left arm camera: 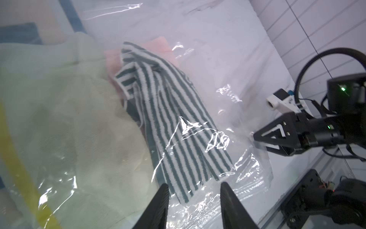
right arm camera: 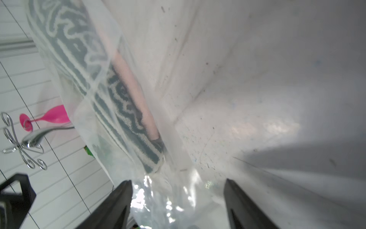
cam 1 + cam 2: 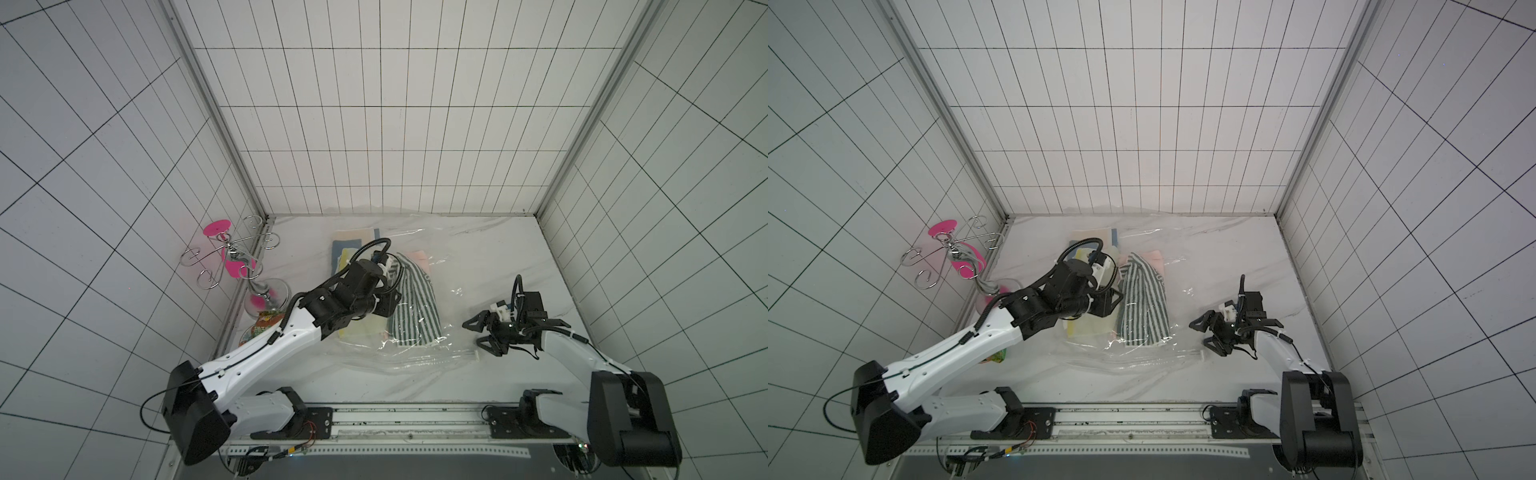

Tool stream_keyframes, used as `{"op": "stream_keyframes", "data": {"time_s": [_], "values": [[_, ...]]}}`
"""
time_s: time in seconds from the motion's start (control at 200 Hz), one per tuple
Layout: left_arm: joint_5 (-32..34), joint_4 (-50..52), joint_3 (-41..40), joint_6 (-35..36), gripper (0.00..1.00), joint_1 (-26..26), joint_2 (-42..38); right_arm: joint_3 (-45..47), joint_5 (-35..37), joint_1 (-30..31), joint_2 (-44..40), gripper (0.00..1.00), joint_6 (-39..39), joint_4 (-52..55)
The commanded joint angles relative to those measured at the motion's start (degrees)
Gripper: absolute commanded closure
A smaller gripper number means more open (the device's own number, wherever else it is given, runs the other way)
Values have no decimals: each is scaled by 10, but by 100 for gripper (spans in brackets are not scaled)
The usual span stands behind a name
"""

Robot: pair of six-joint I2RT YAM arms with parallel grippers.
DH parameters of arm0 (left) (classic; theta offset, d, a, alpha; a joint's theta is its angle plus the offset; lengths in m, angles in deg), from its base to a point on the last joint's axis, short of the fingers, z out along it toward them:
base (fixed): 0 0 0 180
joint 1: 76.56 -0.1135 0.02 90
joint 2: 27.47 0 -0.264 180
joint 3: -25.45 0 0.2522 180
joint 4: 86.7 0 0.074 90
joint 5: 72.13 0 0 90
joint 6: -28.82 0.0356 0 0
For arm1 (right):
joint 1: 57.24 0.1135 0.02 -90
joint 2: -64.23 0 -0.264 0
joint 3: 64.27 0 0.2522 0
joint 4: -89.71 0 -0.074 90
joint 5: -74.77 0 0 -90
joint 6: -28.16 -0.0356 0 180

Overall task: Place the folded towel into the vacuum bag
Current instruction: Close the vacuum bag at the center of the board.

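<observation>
**Location of item.** The vacuum bag (image 3: 453,257) is found lying flat on the tabletop (image 3: 519,249), between the two arms. The green-and-white striped towel (image 3: 415,303) is seen within the bag's outline in both top views. In the left wrist view, creased film and glints are observed across the towel's surface, so it is judged to lie under the upper layer, inside the bag. It is loosely folded rather than squared. A pink towel (image 1: 158,45) and a pale cream towel (image 1: 69,109) are noted beside and partly beneath it, also behind film.

**Fingers.** The left gripper (image 1: 195,200) is positioned well above the near end of the striped towel. Its fingers are set moderately apart, and nothing is held between them. The right gripper (image 3: 474,332) is placed at the bag's side edge with its fingers spread wide. Loose film is seen between them in the right wrist view, but no pinch is made.

**Progress.** The placing step is judged to be essentially done, with the towel released and resting inside. The white zip strip (image 3: 465,355) is seen along the near edge. Whether the towel's near end lies fully clear of that mouth cannot be told. At most, a final nudge inward and withdrawal of both arms are judged to be left.
</observation>
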Motion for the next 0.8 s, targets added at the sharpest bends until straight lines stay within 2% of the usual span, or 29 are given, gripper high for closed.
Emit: {"op": "stream_keyframes", "data": {"time_s": [0.0, 0.05, 0.11, 0.235, 0.35, 0.485, 0.585, 0.69, 0.795], "values": [[-22, 6, 0, 64, 55, 11, -8, -40, 129, -7, -6, 3, 19, 68], [-39, -3, -2, 63, 56, 12, -11, -58, 165, -7, 11, 1, 32, 77], [-60, -14, -3, 70, 55, 13, -18, -74, 172, -8, 45, 1, 49, 80], [-59, -25, -3, 96, 53, 17, -33, -65, 90, -11, 106, 0, 57, 40], [-43, -35, -7, 117, 49, 17, -49, -33, 44, -11, 97, 4, 39, -12], [-43, -46, -7, 122, 42, 17, -61, -23, 13, -11, 83, 12, 46, -24], [-66, -51, -3, 124, 42, 17, -61, -16, -10, -12, 88, 24, 48, -41], [-82, -46, -3, 131, 42, 17, -66, 0, -62, -12, 85, 44, 30, -82], [-69, -17, -3, 153, 43, 17, -74, 11, -102, -12, 43, 63, -3, -102]]}}
